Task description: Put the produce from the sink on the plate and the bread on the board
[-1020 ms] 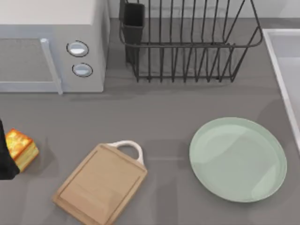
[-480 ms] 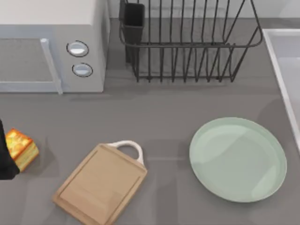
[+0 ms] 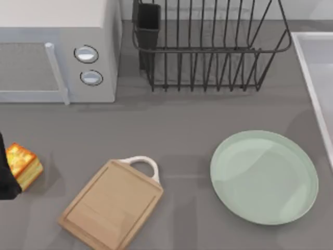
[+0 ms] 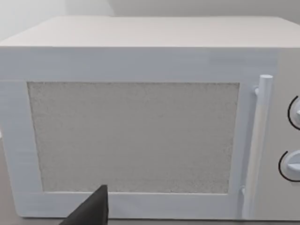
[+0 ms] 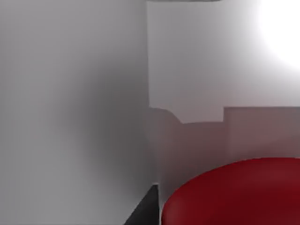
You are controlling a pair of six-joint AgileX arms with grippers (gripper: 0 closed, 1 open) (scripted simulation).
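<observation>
The bread (image 3: 22, 165), a small cube with a toasted top, lies at the table's far left edge. A dark part of my left gripper (image 3: 5, 179) sits right against its left side. The wooden board (image 3: 112, 204) lies to the right of the bread, its white loop handle pointing up and to the right. The mint-green plate (image 3: 264, 177) rests at the right. The white sink (image 3: 312, 78) runs along the right edge. In the right wrist view the red produce (image 5: 234, 194) looms very close beside a dark part of my right gripper (image 5: 146, 208), with the sink wall (image 5: 70, 93) behind.
A white microwave (image 3: 52, 52) stands at the back left, and it also faces the left wrist camera (image 4: 140, 131). A black wire dish rack (image 3: 208, 47) stands at the back centre. Bare grey counter lies between the board and the plate.
</observation>
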